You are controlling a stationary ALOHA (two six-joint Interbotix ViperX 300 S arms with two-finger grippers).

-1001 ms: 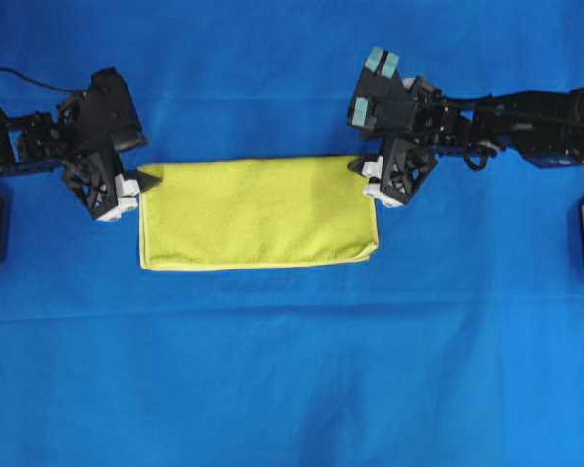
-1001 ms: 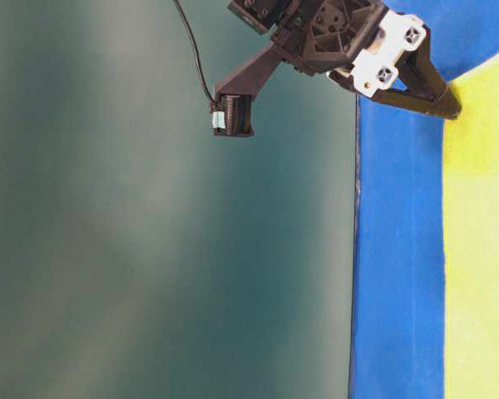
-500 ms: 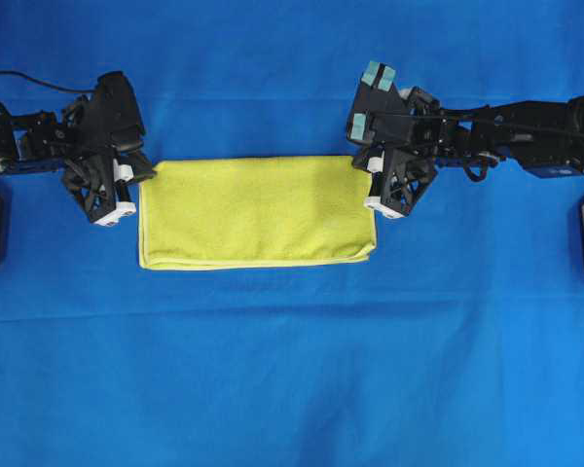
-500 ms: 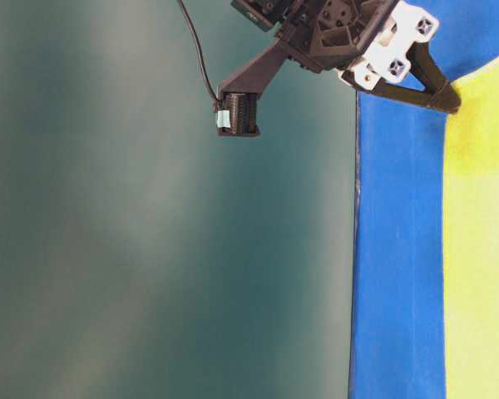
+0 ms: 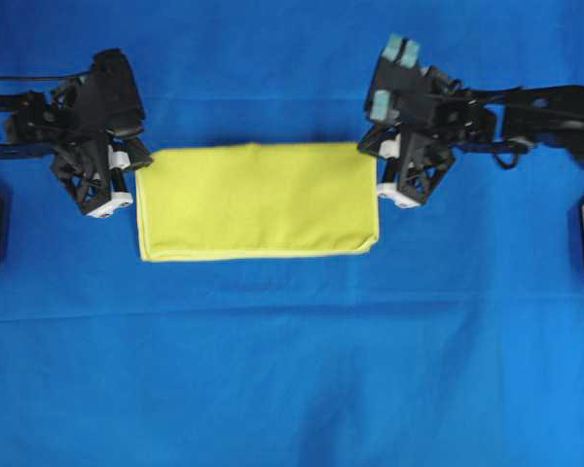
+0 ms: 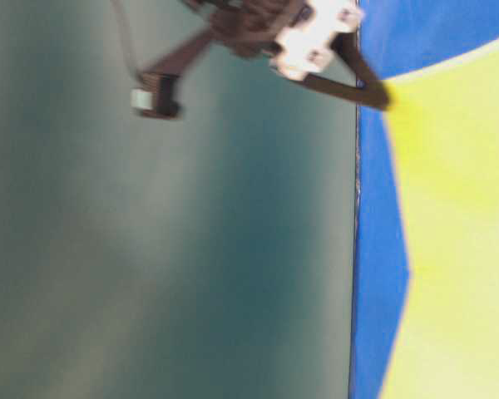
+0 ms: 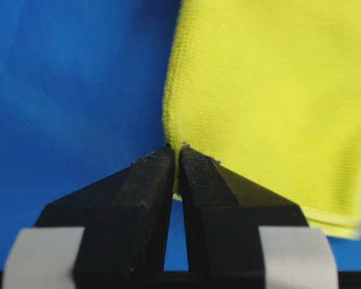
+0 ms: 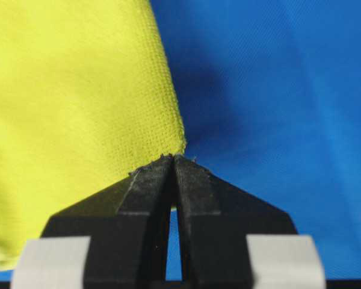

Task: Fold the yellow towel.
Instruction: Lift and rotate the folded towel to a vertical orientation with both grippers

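While the yellow towel [image 5: 257, 201] lies folded at centre frame on the blue cloth [image 5: 292, 370], the left gripper [image 7: 175, 155] and right gripper [image 8: 172, 159] each pinch an upper corner.

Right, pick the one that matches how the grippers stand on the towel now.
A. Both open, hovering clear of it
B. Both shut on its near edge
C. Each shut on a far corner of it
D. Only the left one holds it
C: the left gripper and the right gripper each show jaws closed on a corner of the towel, at its far edge in the overhead view.
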